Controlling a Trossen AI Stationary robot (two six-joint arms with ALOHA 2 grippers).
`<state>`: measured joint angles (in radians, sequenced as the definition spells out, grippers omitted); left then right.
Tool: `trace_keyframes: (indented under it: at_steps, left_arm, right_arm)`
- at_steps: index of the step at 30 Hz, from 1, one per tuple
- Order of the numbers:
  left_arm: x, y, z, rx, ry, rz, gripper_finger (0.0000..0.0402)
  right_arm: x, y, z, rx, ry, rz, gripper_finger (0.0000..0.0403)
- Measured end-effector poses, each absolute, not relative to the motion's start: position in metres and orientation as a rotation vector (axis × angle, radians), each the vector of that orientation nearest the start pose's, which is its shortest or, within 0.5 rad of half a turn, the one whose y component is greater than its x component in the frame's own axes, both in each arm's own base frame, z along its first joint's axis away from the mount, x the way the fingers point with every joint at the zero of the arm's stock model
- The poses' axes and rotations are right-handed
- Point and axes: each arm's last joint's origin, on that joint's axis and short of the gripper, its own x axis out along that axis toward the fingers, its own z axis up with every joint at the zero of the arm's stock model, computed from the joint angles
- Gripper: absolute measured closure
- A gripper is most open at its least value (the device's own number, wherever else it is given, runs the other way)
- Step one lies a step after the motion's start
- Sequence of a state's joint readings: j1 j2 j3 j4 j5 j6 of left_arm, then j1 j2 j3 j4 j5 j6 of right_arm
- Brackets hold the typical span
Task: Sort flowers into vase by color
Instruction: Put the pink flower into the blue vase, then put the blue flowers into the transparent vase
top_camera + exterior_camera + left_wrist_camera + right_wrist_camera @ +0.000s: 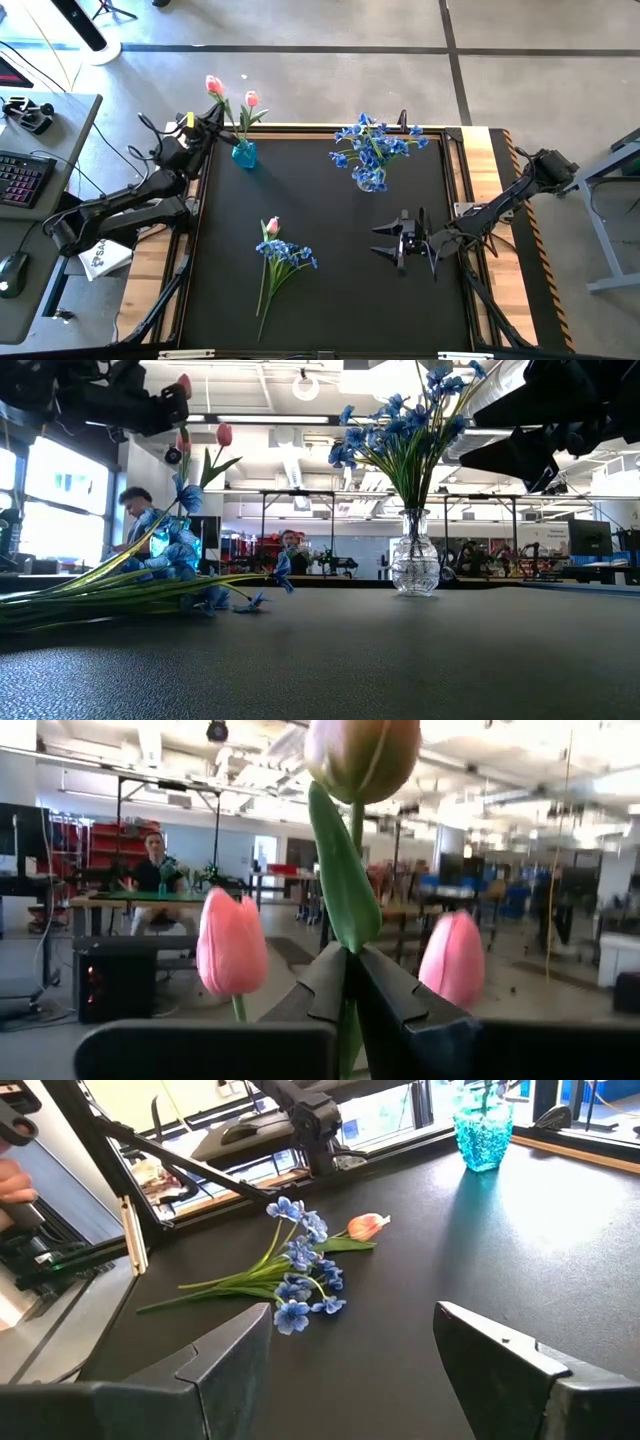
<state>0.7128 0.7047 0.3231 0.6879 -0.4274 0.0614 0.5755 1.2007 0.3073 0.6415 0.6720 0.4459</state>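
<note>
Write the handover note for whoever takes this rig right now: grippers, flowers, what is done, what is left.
Left gripper: shut on a pink tulip, held over the blue vase at the table's far left.
Right gripper: open, empty, low over the mat near the right.
Done: two tulips by the blue vase; blue blossoms in the clear vase.
Left: release the held tulip; sort the pile on the mat, one tulip and blue stems.

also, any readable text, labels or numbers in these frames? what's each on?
None readable.
White sheet beside the left arm's base: dark print, too small to read.
Keyboard on the side desk: keys too small to read.
Blue vase, clear vase, flowers on the mat, both grippers: no markings visible.
</note>
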Motion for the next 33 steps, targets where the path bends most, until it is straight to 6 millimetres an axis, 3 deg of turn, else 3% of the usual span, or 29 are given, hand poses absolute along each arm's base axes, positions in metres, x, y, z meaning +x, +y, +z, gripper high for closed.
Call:
trace_keyframes:
  at_steps: [7,17,21,25,29,33]
  left_arm:
    - [0.117,0.114,0.274,0.08,-0.022,1.131,0.0336]
    - [0.103,0.102,0.313,-0.089,0.368,1.164,0.0269]
    - [0.095,0.091,0.334,-0.169,0.406,1.126,0.0267]
    - [0.1,0.077,0.348,-0.18,0.394,0.973,0.0276]
    - [0.118,0.058,0.342,-0.21,0.431,0.785,0.0293]
    - [0.143,0.036,0.325,-0.238,0.554,0.706,0.0315]
  right_arm:
    - [0.188,0.1,0.174,0.296,0.179,-0.139,0.0128]
    - [0.188,0.101,0.174,0.296,0.179,-0.138,0.0128]
    - [0.188,0.1,0.174,0.295,0.179,-0.138,0.0128]
    - [0.188,0.101,0.174,0.295,0.179,-0.139,0.0128]
    - [0.188,0.1,0.174,0.295,0.178,-0.143,0.0128]
    - [0.188,0.1,0.174,0.295,0.178,-0.144,0.0128]
